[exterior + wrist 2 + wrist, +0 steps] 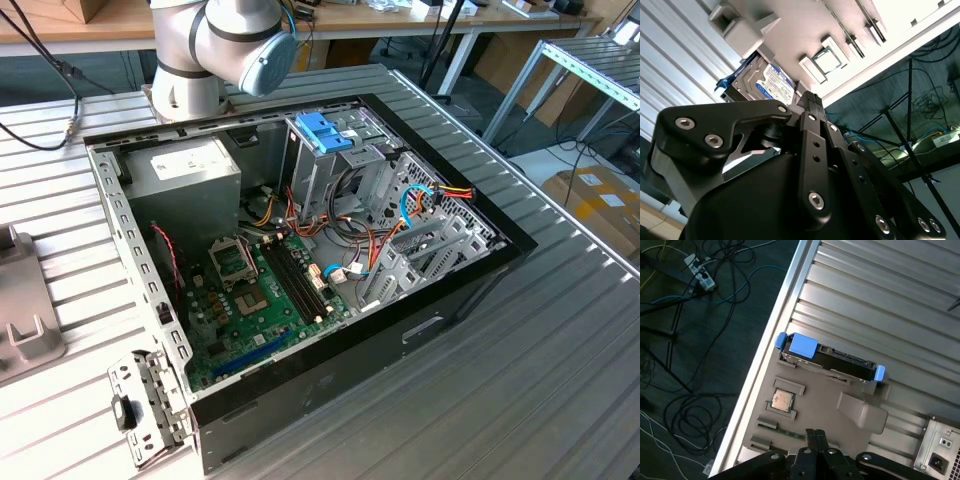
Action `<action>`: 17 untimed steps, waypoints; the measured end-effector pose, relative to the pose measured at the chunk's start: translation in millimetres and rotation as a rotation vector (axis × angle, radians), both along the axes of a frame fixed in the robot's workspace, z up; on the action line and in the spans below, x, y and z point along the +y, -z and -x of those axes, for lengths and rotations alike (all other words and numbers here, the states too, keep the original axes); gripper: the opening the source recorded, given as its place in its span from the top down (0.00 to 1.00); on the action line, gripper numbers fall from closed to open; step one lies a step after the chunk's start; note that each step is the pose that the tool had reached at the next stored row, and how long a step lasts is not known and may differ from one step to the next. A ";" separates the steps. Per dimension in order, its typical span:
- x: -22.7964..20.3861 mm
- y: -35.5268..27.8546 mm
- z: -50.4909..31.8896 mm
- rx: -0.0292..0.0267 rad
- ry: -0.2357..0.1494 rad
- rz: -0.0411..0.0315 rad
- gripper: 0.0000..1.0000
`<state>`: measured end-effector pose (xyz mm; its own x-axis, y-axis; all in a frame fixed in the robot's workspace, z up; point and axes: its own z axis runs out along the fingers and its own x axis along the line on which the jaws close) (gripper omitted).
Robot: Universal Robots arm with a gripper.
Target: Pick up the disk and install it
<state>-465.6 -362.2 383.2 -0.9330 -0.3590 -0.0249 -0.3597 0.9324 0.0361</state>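
Note:
The disk [840,361] stands on its edge in a slot of a grey holder tray [815,405], with light blue rails at both ends and a blue tab on top. In the second wrist view the disk [765,84] shows its white label with a blue band. My gripper [814,434] hangs above the tray, apart from the disk, with its two fingers pressed together and nothing between them. Its black fingertip [810,98] lines up just beside the disk's label.
The tray also holds a processor chip [782,400] and a memory stick [790,432]. An open computer case [300,260] lies on the slatted metal table [560,360], with a drive cage under a blue bracket [325,130] and a grey power supply [185,170]. Cables lie on the floor [700,340].

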 end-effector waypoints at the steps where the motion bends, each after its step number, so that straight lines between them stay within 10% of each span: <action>1: 0.0 0.0 0.0 0.0000 -0.008 0.0000 0.89; 17: 0.0 0.0 0.0 0.0000 -0.123 0.0000 0.89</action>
<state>-465.6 -362.2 383.1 -0.8821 -0.4705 -0.0249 -0.4711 0.8813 0.0361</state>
